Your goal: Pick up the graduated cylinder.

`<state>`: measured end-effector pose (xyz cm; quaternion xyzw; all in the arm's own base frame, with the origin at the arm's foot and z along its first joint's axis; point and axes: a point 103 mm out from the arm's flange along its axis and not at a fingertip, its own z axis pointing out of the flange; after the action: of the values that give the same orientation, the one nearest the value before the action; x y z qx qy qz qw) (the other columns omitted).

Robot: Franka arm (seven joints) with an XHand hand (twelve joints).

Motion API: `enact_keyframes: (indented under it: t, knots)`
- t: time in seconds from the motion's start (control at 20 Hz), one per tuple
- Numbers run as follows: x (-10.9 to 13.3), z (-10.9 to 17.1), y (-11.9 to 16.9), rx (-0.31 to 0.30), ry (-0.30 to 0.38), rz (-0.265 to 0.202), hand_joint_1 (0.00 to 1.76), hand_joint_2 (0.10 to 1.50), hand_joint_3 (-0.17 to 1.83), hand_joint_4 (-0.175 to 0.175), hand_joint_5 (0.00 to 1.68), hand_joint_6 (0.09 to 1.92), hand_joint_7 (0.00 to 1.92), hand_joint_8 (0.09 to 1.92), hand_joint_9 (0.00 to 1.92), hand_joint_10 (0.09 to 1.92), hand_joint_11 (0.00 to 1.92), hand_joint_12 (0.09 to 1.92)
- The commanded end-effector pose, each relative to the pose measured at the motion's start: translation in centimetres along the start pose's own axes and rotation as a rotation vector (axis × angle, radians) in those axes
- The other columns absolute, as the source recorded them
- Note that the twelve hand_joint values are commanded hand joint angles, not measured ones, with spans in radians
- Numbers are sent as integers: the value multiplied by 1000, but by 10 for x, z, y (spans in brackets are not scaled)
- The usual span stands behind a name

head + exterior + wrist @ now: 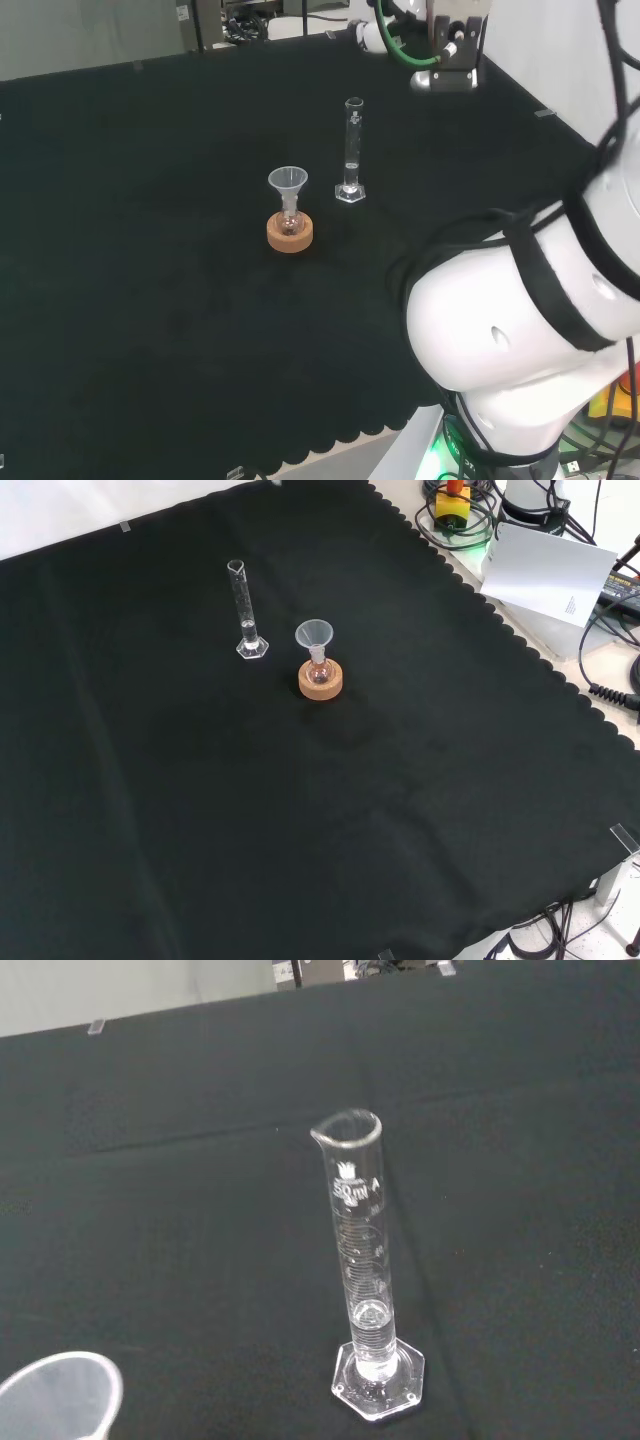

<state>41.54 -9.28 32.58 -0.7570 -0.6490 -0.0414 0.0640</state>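
Robot hand's grip, honestly couldn't tell, open or closed. Graduated cylinder (365,1270) stood upright on its hexagonal foot on the black-cloth bench (150,300), with white print near the lip and scale lines down the tube. In the head view it sat just right of the funnel (288,182) on the cork ring (290,235), well apart from the arm's wrist end (450,55) up top.

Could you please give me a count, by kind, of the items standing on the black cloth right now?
Graduated cylinder: 1
Funnel: 1
Small flask under the funnel: 1
Cork ring stand: 1
Total: 4
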Motion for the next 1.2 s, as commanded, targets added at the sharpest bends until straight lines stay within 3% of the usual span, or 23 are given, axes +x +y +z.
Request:
enact_keyframes:
  t: [0.05, 0.8, 1.2]
  knots:
    - [-36, 40, 47, -39, 58, -3, 396, 1082, 255, -46, 348, 87, 212, 703, 428, 700, 114, 1388]
    - [-48, 94, 48, -20, 162, -57, 548, 949, 245, -43, 393, 87, 201, 707, 419, 706, 112, 1392]
    - [-54, 123, 47, -39, 321, -104, 654, 865, 275, -41, 432, 87, 238, 700, 446, 685, 144, 1381]
